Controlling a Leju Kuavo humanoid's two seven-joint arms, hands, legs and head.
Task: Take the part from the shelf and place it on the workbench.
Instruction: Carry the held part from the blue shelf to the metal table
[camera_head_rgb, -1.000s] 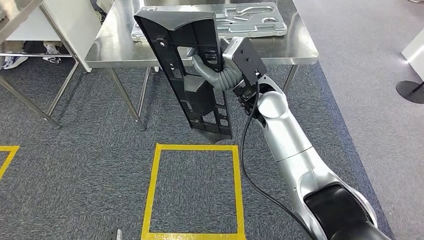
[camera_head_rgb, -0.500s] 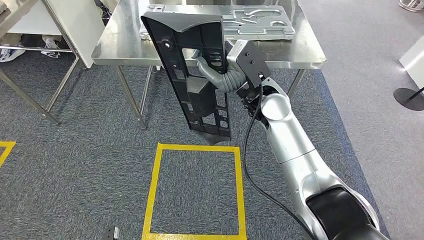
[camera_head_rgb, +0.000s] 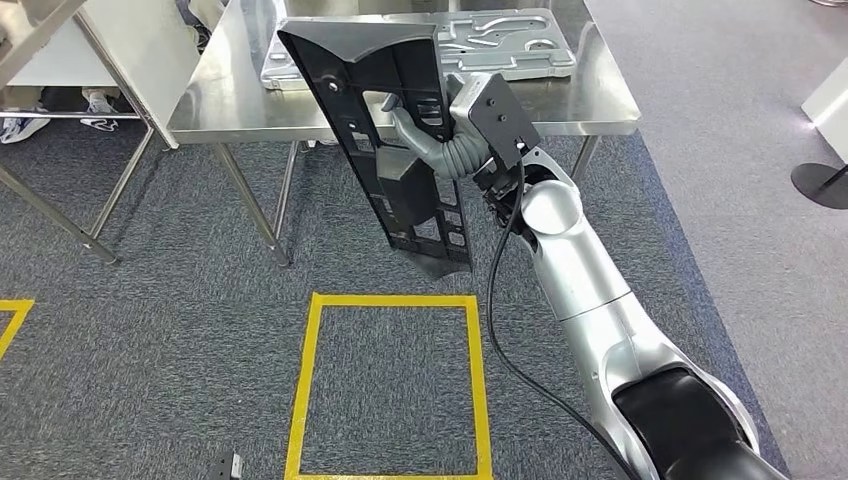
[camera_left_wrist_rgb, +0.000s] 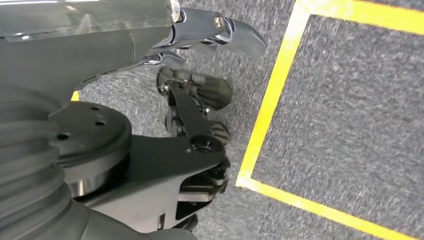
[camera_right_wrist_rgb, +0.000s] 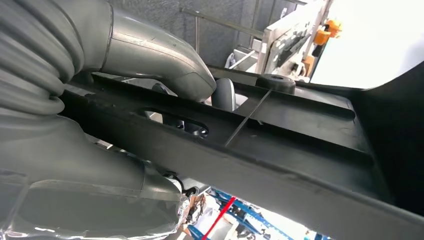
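Part (camera_head_rgb: 400, 150), long, black and ribbed, hangs nearly upright in the right hand (camera_head_rgb: 425, 135), its top edge well above the workbench (camera_head_rgb: 590, 105) at 12 o'clock, its foot above the carpet (camera_head_rgb: 150, 330). The hand's fingers are curled through a slot in the upper half of the part, the thumb (camera_right_wrist_rgb: 150, 52) pressed on one face; the right wrist view shows that grip close up, the part (camera_right_wrist_rgb: 280, 145) running across the frame. A grey tray (camera_head_rgb: 500, 40) lies on the steel workbench behind the part, at 1 o'clock. A yellow square (camera_head_rgb: 390, 385) of tape marks the carpet at 6 o'clock, below the part's foot. The left hand (camera_left_wrist_rgb: 200, 40) hangs over the carpet beside yellow tape (camera_left_wrist_rgb: 272, 105); its fingers are open and hold nothing.
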